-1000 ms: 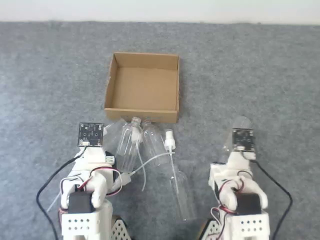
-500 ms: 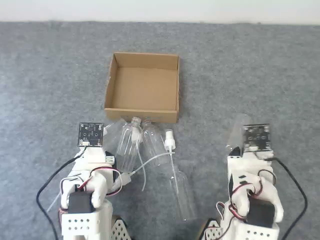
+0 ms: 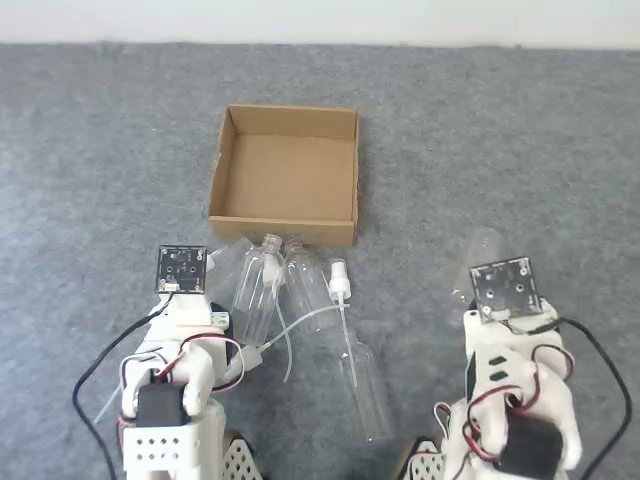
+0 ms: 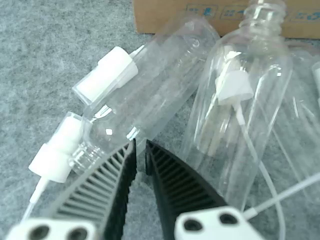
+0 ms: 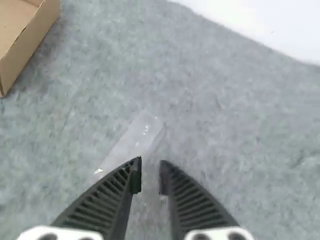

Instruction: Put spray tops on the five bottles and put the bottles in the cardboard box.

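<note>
Clear plastic bottles (image 3: 262,290) lay in a heap on the grey desk (image 3: 100,150), right up against the near wall of the cardboard box (image 3: 287,175). One bottle in the heap had a white spray top (image 4: 52,157) at its neck. Its neighbour's bare neck (image 4: 262,15) pointed at the box. Left pincer (image 4: 140,150) hung just over the heap, jaws all but closed, gripping nothing. Off to the right, well apart from the rest, a lone bottle (image 5: 136,137) lay flat below the right pincer (image 5: 150,176). Its jaws were approx. closed too, w/ nothing held.
</note>
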Controlling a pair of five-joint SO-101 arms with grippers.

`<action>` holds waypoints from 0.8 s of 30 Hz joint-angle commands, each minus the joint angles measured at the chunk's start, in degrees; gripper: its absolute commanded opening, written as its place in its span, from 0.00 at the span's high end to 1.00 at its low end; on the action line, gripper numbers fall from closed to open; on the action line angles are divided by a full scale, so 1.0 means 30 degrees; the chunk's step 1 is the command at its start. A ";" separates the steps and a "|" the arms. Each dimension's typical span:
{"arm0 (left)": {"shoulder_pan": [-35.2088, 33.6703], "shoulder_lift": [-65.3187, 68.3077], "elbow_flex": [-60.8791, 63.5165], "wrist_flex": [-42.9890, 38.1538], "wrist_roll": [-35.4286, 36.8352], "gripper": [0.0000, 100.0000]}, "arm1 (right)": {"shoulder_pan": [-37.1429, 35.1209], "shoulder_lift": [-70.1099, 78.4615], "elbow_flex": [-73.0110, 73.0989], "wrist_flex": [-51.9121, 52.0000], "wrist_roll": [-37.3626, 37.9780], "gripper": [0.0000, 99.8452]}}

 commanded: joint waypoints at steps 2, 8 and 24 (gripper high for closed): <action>-0.0059 -0.0352 -0.0190 0.0059 -0.0059 0.96 | 0.0132 0.4879 -0.3546 -0.0425 0.0000 0.85; -0.0059 -0.0352 -0.0190 0.0059 -0.0059 0.96 | 0.0103 1.0945 -0.6681 -0.0601 -0.1026 0.84; -0.0059 -0.0352 -0.0190 0.0059 -0.0059 0.96 | -0.3267 1.9678 -0.9377 -0.3209 -0.8498 0.84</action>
